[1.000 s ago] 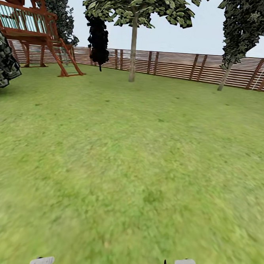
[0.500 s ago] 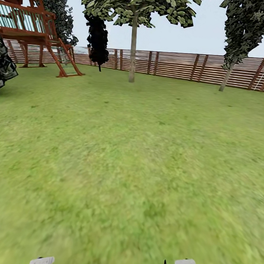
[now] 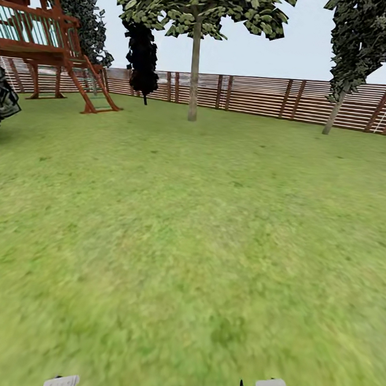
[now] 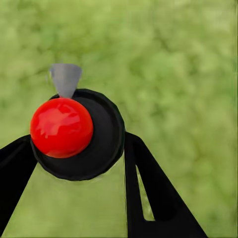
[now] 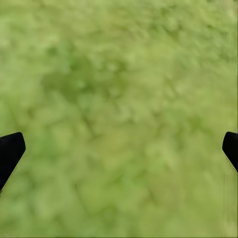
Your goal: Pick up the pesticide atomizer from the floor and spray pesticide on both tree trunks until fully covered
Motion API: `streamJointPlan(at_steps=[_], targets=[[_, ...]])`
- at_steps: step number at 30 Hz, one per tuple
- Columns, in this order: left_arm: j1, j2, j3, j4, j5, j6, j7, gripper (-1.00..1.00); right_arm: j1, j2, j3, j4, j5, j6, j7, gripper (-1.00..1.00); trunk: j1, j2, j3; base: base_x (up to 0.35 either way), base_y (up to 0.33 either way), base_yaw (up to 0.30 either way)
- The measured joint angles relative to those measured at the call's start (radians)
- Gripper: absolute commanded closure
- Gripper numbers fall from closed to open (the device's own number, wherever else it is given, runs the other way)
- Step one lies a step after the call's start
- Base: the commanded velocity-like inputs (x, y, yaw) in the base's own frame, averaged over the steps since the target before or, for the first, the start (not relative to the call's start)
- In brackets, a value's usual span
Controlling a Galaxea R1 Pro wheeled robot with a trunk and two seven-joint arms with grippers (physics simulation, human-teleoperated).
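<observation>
Where the left wrist view looks down its fingers (image 4: 148, 193), the atomizer (image 4: 79, 134) is seen end-on: a dark round body, a red top toward 9 o'clock on it, a pale grey trigger at 12 o'clock. It is held between the two black fingers of the left gripper (image 4: 79, 163), which press its body from either side, with lawn (image 4: 188, 64) behind.

Right gripper (image 5: 119, 148): spread wide, nothing between the fingers; only the two black tips are seen, one at each edge of the right wrist view, over grass.

Head view, outward:
- White and black arm parts at 6 o'clock, low in the picture.
- Lawn (image 3: 190, 227), spread across the whole middle ground.
- Tree (image 3: 199, 19), at 12 o'clock; pale bare trunk (image 3: 194, 77), green canopy; rooted just before the fence (image 3: 264, 96).
- Conifer (image 3: 358, 43), at 1 o'clock, thin leaning trunk.
- Dark conifer (image 3: 143, 55), at 11 o'clock, beside the tree.
- Playhouse (image 3: 48, 36), reddish wood, ladder, at 10 o'clock.
- Shrub (image 3: 0, 99), at 9 o'clock, cut by the edge.
</observation>
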Motion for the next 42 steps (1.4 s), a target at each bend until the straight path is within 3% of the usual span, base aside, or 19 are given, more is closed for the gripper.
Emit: streamJointPlan(at_steps=[42], targets=[[0.000,0.001,0.000,0.000,0.002,0.000,0.000,1.00,0.000,0.000,0.000,0.000,0.000,0.000,0.000,-1.00,0.000,0.000,0.000,0.338,0.000,0.000]])
